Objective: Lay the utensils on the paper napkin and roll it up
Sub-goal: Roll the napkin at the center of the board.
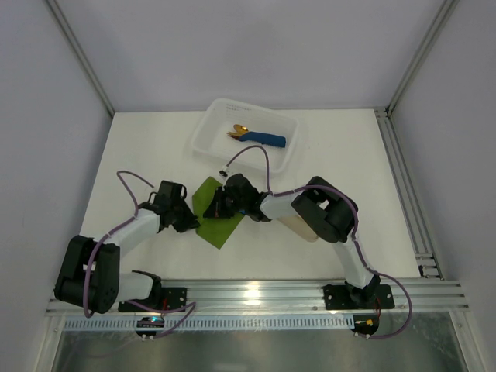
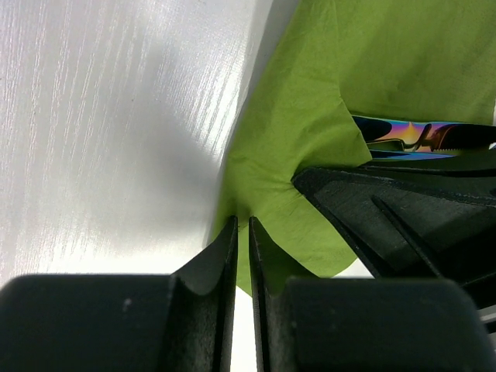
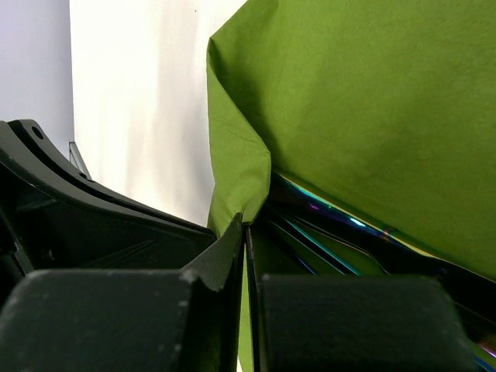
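Left gripper (image 2: 242, 225) and right gripper (image 3: 245, 226) each pinch a fold of the paper napkin (image 2: 372, 54), apparently draped over the utensils (image 2: 403, 132).

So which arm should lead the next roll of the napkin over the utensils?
Probably right: the right claw pinches a fold of the napkin right beside the utensils; the left claw grips an outer edge, better for steadying.

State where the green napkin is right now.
In the top view the napkin lies mid-table, just on the near side of the white bin, pinched by the left fingers at its left edge and by the right fingers.
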Tool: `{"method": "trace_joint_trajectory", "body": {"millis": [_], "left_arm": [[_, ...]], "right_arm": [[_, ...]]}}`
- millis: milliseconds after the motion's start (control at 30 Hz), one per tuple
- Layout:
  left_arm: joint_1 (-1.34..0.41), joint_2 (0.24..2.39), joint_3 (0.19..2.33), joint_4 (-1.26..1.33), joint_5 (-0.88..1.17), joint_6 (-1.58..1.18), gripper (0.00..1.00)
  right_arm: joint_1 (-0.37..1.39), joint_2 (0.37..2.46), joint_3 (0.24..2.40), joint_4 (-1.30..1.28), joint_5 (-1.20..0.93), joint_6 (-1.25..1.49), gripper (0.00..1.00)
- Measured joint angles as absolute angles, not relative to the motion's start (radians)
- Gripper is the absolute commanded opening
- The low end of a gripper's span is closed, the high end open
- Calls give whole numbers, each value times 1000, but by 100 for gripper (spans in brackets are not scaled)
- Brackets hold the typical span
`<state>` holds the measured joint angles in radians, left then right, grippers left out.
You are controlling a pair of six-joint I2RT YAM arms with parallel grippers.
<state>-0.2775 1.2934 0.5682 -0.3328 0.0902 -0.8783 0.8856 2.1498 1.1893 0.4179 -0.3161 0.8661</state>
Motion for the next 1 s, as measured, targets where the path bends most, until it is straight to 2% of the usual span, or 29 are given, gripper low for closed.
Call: {"method": "trace_joint_trajectory", "body": {"millis": [133,533,867,1000], "left_arm": [[-278,1293,560,-332,89,-878,10],[-278,1287,540,-308,91,-882,10],[-278,1287,540,-307,94,-883,9],[-278,1287,540,-307,94,-883,9]], "right_arm": [[885,2150,1189,418,-316,863,5],[879,2141,1238,334,-331,764,27],[868,2046,1290,184,-274,620,30],[860,2047,1344,175,-304,582,27]]}}
